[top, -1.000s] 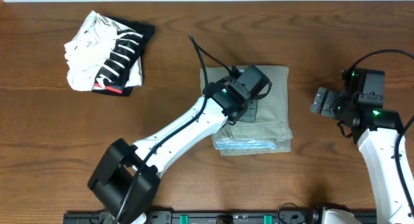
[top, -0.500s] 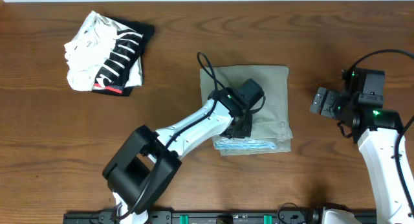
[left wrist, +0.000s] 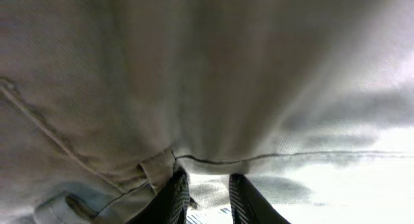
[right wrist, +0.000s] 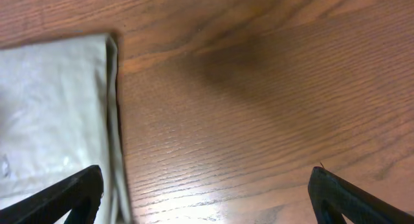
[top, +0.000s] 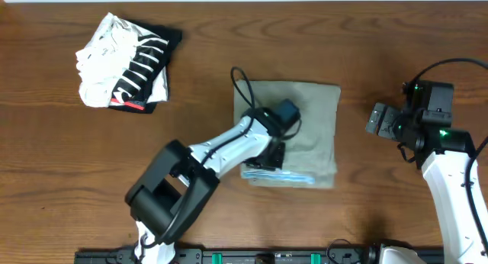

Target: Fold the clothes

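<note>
At the middle of the table (top: pixel 229 35) we see the shorts (top: pixel 316 111) lying as a compact square, pale blue waistband peeping out at the near edge; the left gripper (left wrist: pixel 207 177) is down on the bundle, a narrow gap between its fingers, though we cannot tell whether they pinch cloth; the right gripper (right wrist: pixel 206 188) hangs wide apart over bare wood just beside the shorts. We judge the last fold is being settled; next comes a drag of the whole bundle across the table; no container shows; a striped garment (top: pixel 126 62) lies well apart.
</note>
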Robot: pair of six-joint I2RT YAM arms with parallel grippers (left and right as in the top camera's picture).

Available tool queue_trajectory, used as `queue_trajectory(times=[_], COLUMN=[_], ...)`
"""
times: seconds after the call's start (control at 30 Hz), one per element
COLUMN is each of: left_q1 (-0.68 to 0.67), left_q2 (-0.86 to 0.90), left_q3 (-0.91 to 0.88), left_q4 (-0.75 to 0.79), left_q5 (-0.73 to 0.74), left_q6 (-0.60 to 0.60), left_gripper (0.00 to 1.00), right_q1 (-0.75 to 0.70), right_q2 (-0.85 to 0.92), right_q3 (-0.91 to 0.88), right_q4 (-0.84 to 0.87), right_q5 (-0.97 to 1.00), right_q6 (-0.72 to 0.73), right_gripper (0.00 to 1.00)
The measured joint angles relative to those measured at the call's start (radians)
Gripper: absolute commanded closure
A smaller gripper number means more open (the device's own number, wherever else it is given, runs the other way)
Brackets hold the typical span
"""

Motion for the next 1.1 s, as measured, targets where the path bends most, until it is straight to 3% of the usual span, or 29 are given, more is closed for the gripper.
queue_trajectory(times=[0.1, 0.2, 0.47, 0.63, 0.73, 0.93, 1.1], left_q1=[0.060, 0.142, 0.289, 0.310, 0.306, 0.304, 0.302], left_q2=[0.000, 0.002, 0.002, 0.007, -0.005, -0.075, -0.081], left_q3=[-0.001, -0.003, 0.006, 0.108, 0.166, 0.178, 0.170], left_q4=[-0.053, -0.059, 0.160, 0.132, 0.084, 0.033, 0.033], left_q5=[-0.027, -0.093, -0.197, -0.229, -0.231, -0.201, -0.145], left_q6=[0.048, 0.096, 0.235, 0.260, 0.204, -0.053, -0.296], left_gripper=[0.75, 0.62, 0.52, 0.48, 0.43, 0.05, 0.00], right_q1=[0.000, 0.000, 0.000, 0.000, 0.000, 0.000, 0.000], right_q2=[0.000, 0.000, 0.000, 0.000, 0.000, 0.000, 0.000], right_q3=[0.000, 0.000, 0.000, 0.000, 0.000, 0.000, 0.000], right_q4=[0.000, 0.000, 0.000, 0.000, 0.000, 0.000, 0.000], right_q5=[0.000, 0.000, 0.000, 0.000, 0.000, 0.000, 0.000], right_q6=[0.000, 0.000, 0.000, 0.000, 0.000, 0.000, 0.000], right_gripper=[0.01, 0.01, 0.01, 0.01, 0.01, 0.01, 0.01])
